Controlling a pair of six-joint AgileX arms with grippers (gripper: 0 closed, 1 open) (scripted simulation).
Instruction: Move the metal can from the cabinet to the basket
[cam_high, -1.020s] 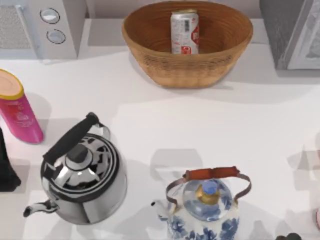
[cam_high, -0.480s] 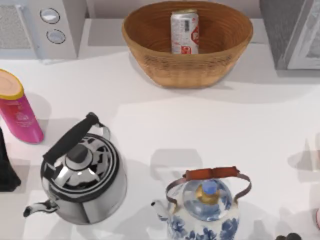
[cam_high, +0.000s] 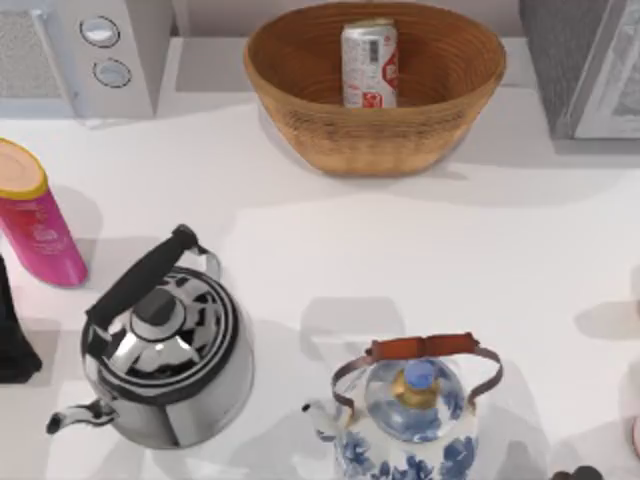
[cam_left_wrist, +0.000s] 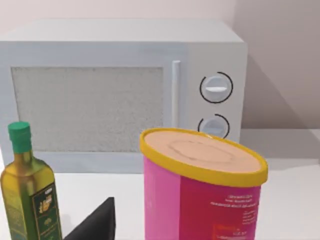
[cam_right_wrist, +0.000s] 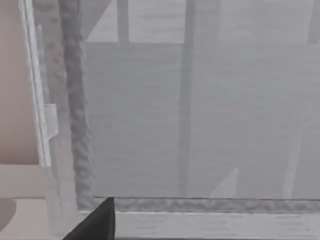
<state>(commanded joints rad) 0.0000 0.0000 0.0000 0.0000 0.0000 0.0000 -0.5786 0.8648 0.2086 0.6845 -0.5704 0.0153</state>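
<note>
Top view, starting from the bench (cam_high: 420, 250): the white surface carries everything, with the microwave (cam_high: 85, 55) at its far left corner and the grey cabinet (cam_high: 580, 65) at its far right. Between them, at the far edge, sits the basket (cam_high: 300, 110), and the can (cam_high: 369, 63) stands upright inside it, free of any arm, so I judge the move itself done. Nearer the front stand a steel kettle (cam_high: 165, 350) on the left and a blue-and-white kettle (cam_high: 410, 415) in the middle, with a pink canister (cam_high: 35, 225) by the left edge. From the left wrist the canister, the microwave and an oil bottle (cam_left_wrist: 30, 190) show, and from the right wrist the cabinet's open frame. Neither hand's opening can be told from these pictures, though neither has the can. What seems left, at most, is for the arms to settle away from the bench.
</note>
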